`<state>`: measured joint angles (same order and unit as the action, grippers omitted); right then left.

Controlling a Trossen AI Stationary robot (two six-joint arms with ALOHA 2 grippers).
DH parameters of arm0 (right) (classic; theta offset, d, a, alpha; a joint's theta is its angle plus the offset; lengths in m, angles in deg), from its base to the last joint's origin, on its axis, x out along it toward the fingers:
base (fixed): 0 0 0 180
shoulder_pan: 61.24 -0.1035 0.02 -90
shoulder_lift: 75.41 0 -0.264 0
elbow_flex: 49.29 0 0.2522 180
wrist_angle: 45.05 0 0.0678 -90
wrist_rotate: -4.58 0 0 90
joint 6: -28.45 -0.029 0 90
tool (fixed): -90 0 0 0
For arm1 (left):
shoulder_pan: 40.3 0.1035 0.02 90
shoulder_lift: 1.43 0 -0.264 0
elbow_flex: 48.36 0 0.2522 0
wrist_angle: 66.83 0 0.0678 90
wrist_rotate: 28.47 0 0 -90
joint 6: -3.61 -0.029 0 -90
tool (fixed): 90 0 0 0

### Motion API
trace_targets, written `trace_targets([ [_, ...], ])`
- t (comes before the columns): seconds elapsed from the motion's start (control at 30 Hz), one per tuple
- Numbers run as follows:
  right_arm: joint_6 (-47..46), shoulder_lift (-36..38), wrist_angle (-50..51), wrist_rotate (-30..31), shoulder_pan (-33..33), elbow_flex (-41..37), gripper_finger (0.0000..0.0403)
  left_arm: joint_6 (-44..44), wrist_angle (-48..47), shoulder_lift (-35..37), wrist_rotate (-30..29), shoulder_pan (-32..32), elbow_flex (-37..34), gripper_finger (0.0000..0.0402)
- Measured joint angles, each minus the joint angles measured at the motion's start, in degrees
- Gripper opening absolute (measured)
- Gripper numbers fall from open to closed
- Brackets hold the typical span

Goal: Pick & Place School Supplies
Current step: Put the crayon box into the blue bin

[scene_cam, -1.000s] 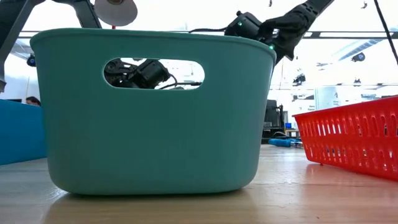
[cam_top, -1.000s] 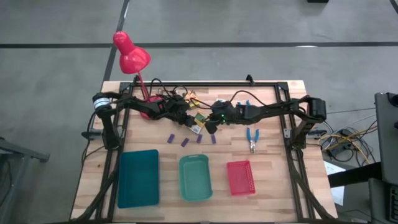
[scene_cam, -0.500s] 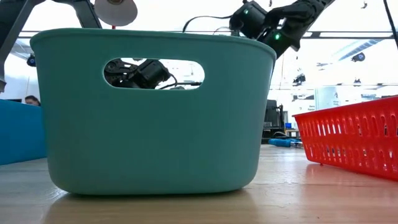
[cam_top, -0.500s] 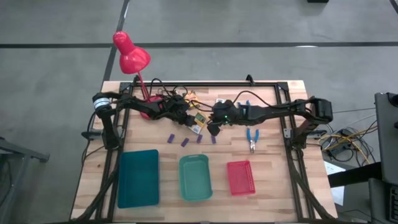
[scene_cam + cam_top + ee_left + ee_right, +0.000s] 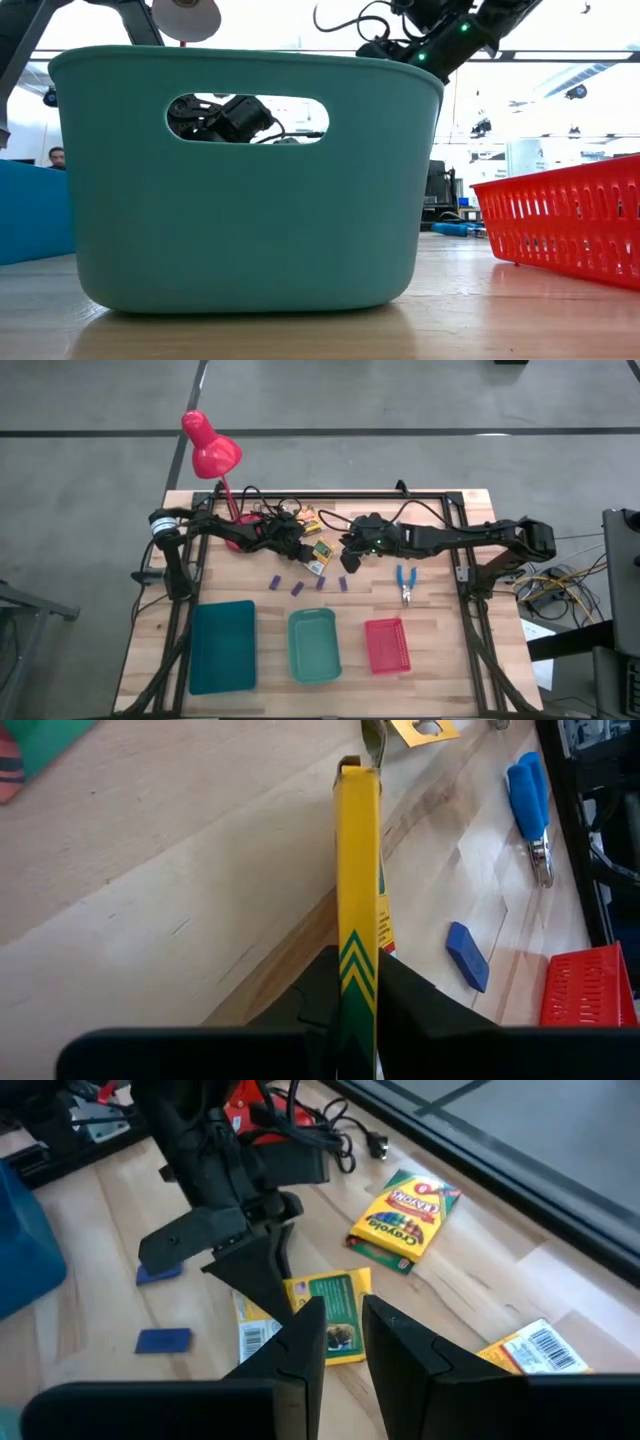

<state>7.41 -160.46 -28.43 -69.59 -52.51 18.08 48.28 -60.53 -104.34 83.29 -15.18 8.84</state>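
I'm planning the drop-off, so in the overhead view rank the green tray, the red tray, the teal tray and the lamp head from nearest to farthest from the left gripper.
From the left gripper, shut on a crayon box:
1. Green tray, front middle.
2. Red tray, front right, and teal tray, front left: too close to call.
3. Lamp head, beyond the back left corner.

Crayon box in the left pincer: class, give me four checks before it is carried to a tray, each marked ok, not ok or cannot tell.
1. Left pincer shut on the crayon box: ok.
2. Box lifted off the table: cannot tell.
3. Right pincer out of the way: not ok, it hovers close beside.
4. Green tray has room: ok.
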Motion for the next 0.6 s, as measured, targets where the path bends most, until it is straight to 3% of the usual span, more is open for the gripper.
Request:
trace_targets([
  [0.6, 0.71, 0.34, 0.41, 0.82, 0.0, -0.26, 0.0068, 2.01, 3.48, 3.32, 3.06, -0.02, 0.0, 0.0038],
])
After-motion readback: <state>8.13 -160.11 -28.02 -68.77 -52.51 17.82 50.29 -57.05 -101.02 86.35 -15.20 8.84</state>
